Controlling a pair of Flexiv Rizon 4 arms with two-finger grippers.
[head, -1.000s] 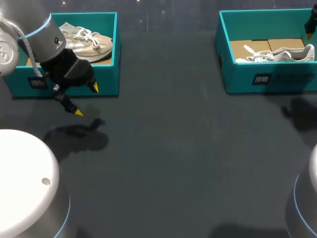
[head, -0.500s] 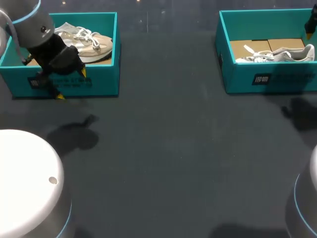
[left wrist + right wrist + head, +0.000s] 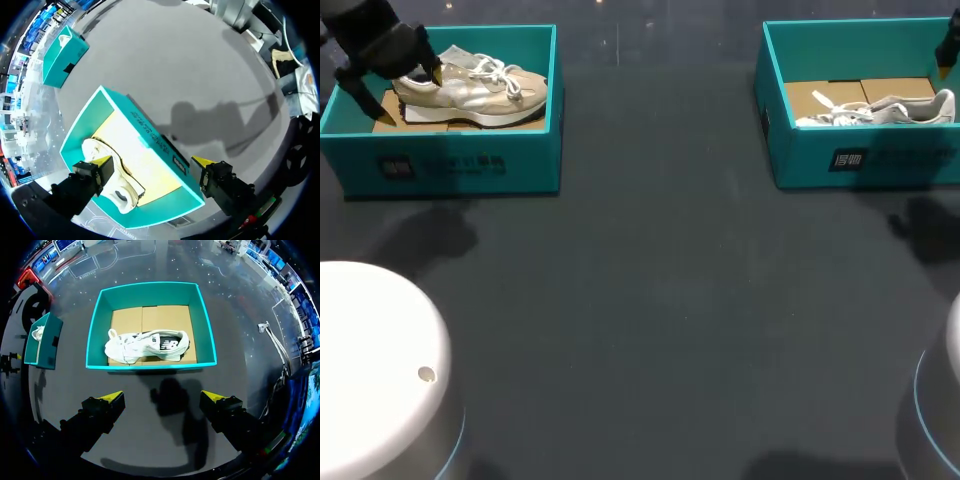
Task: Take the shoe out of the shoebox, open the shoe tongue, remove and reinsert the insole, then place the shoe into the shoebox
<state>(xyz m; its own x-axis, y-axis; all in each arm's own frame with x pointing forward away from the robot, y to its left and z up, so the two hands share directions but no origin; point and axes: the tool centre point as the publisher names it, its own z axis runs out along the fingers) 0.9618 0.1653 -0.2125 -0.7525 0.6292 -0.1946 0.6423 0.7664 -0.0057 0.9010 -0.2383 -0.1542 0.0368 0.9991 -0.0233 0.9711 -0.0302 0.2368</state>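
A beige shoe (image 3: 475,88) lies in the teal shoebox (image 3: 470,165) at the far left of the table. My left gripper (image 3: 412,94) hangs open over that box's left end, by the shoe's heel. In the left wrist view the left gripper (image 3: 152,160) straddles the box's long wall (image 3: 160,147), with the shoe (image 3: 117,175) beside one finger and nothing held. A second teal shoebox (image 3: 860,155) at the far right holds a white shoe (image 3: 880,108). My right gripper (image 3: 162,396) is open, well above the table beside that box (image 3: 150,365) and its white shoe (image 3: 147,345).
Cardboard lines the bottom of both boxes (image 3: 150,317). The dark table top (image 3: 660,300) stretches between the boxes and toward the near edge. My arms' white bases (image 3: 370,370) stand at the near corners. Only a fingertip (image 3: 945,70) of the right gripper shows in the head view.
My left gripper has moved from in front of the left shoebox up and back over the box's left end. The right arm and both shoes have stayed put.
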